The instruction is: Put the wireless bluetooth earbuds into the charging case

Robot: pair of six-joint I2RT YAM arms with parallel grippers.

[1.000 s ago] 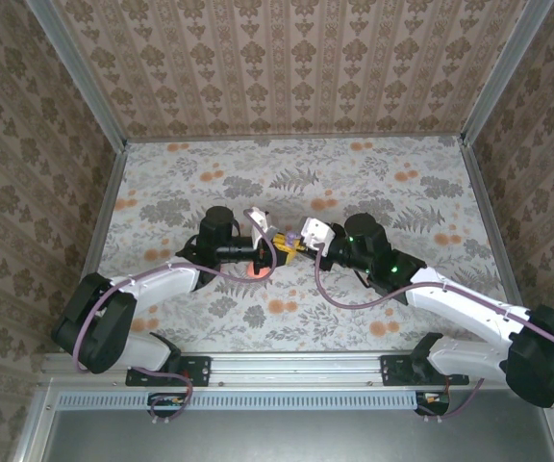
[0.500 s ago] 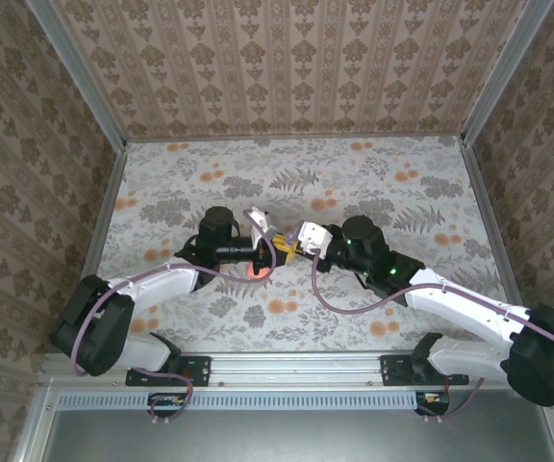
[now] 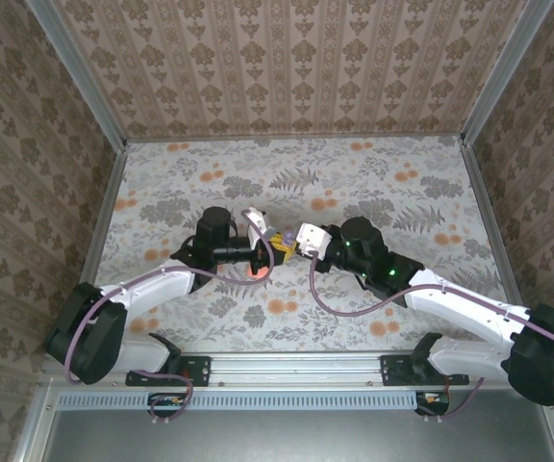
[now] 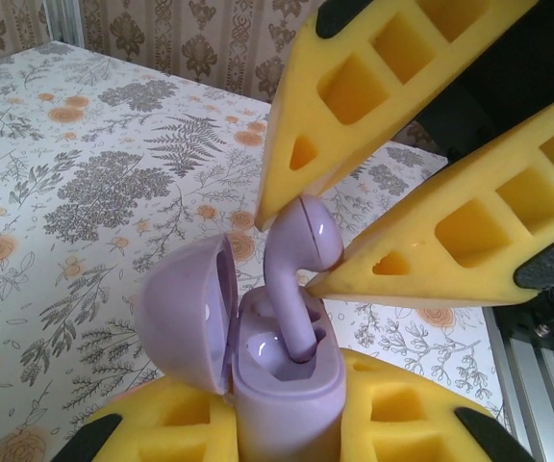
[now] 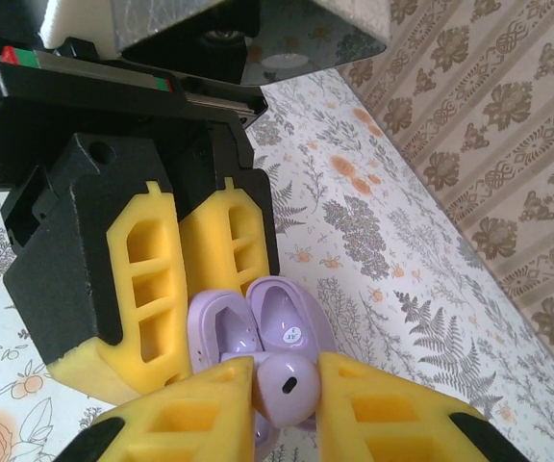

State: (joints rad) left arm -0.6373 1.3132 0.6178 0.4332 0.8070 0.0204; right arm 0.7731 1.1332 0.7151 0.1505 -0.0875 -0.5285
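Observation:
The charging case (image 4: 287,390) is lilac with its lid (image 4: 186,313) swung open to the left. It stands upright with my left gripper (image 4: 287,428) shut on its body. A lilac earbud (image 4: 303,245) is pinched at its head in my right gripper (image 4: 291,248), which is shut on it. The earbud's stem reaches down into the right-hand slot of the case, and its head still stands above the rim. In the right wrist view the earbud (image 5: 289,385) sits between my right gripper (image 5: 287,397) fingers, with the open case (image 5: 221,332) behind it. From above, both grippers (image 3: 285,241) meet at mid-table.
A small coral-pink spot (image 3: 254,272) shows on the flowered table (image 3: 402,192) just under my left wrist. Wallpapered walls and metal rails (image 3: 484,207) enclose the table. Purple cables loop from both arms.
My right gripper has barely moved, still holding the earbud at the case. The left arm has shifted slightly.

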